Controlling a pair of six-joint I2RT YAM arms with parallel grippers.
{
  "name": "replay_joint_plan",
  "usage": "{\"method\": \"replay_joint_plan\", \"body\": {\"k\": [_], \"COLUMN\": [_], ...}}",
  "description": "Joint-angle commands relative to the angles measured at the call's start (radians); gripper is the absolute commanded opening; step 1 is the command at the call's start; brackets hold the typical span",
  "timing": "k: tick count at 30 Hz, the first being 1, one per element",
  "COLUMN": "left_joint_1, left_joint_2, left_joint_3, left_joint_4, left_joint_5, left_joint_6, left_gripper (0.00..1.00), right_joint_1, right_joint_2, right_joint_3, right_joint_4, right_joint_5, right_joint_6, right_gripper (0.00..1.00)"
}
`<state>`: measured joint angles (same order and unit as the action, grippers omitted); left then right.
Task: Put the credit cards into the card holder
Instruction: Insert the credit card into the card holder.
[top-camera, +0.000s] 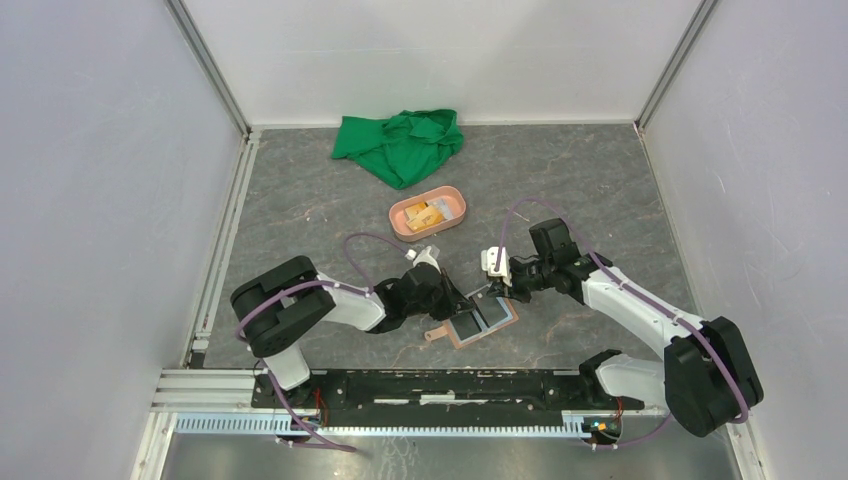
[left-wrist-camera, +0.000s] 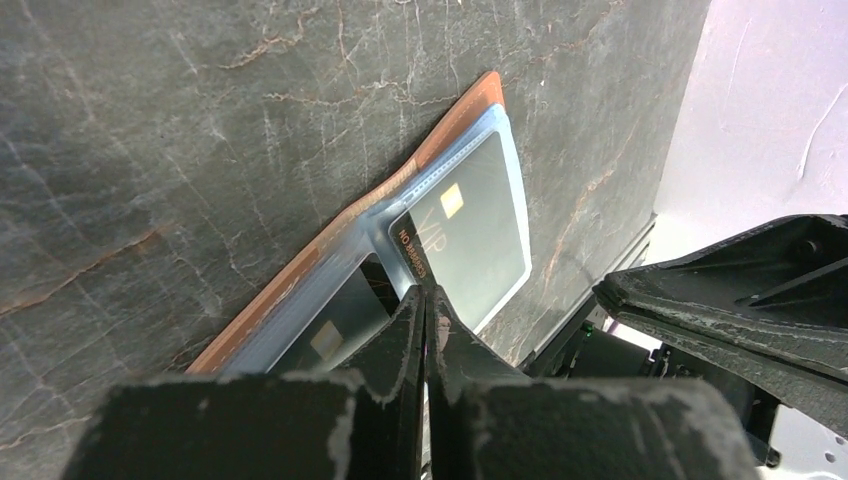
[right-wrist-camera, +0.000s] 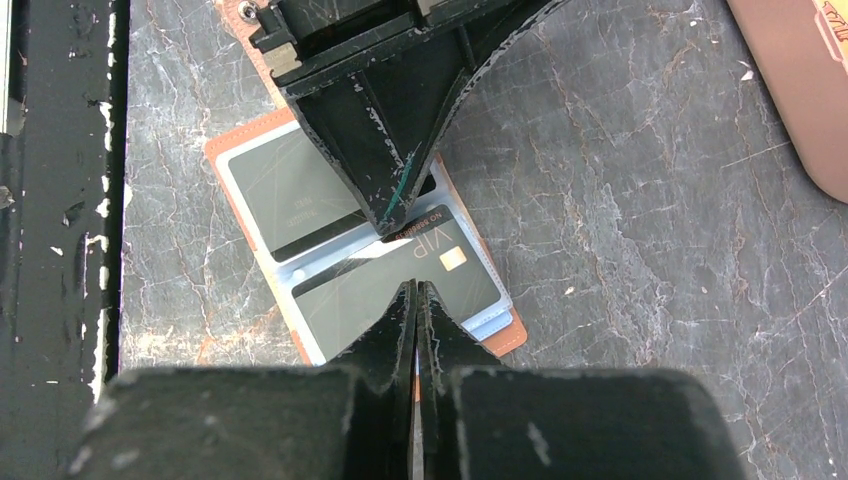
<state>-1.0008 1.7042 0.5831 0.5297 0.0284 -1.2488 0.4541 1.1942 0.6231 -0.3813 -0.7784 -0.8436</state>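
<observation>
The tan card holder (top-camera: 510, 312) lies open and flat between the two arms, its clear sleeves facing up. A dark credit card marked VIP (right-wrist-camera: 460, 275) sits in the sleeve on one half, seen also in the left wrist view as the VIP card (left-wrist-camera: 480, 240). A second dark card (right-wrist-camera: 285, 195) lies in the other half. My left gripper (left-wrist-camera: 425, 290) is shut, its tips at the VIP card's edge by the fold. My right gripper (right-wrist-camera: 415, 287) is shut too, tips above the same card from the opposite side. Neither holds anything.
A salmon-pink oval tray (top-camera: 455, 200) with small orange and yellow items stands behind the holder; its corner (right-wrist-camera: 800, 90) shows in the right wrist view. A green cloth (top-camera: 400, 145) lies at the back. The black base rail (top-camera: 440, 385) runs just in front of the holder.
</observation>
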Motion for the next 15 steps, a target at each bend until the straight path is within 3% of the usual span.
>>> {"method": "replay_joint_plan", "body": {"k": [1, 15], "left_joint_1": [0.001, 0.001], "left_joint_2": [0.022, 0.071], "left_joint_3": [0.023, 0.029], "left_joint_4": [-0.013, 0.015], "left_joint_5": [-0.008, 0.01], "left_joint_6": [0.05, 0.046], "left_gripper": [0.04, 0.02], "right_joint_1": [-0.01, -0.016], "right_joint_2": [-0.001, 0.002], "right_joint_3": [0.029, 0.03], "right_joint_4": [0.027, 0.026], "right_joint_5": [-0.018, -0.02], "right_joint_6": [0.015, 0.018], "right_gripper": [0.01, 0.01]}}
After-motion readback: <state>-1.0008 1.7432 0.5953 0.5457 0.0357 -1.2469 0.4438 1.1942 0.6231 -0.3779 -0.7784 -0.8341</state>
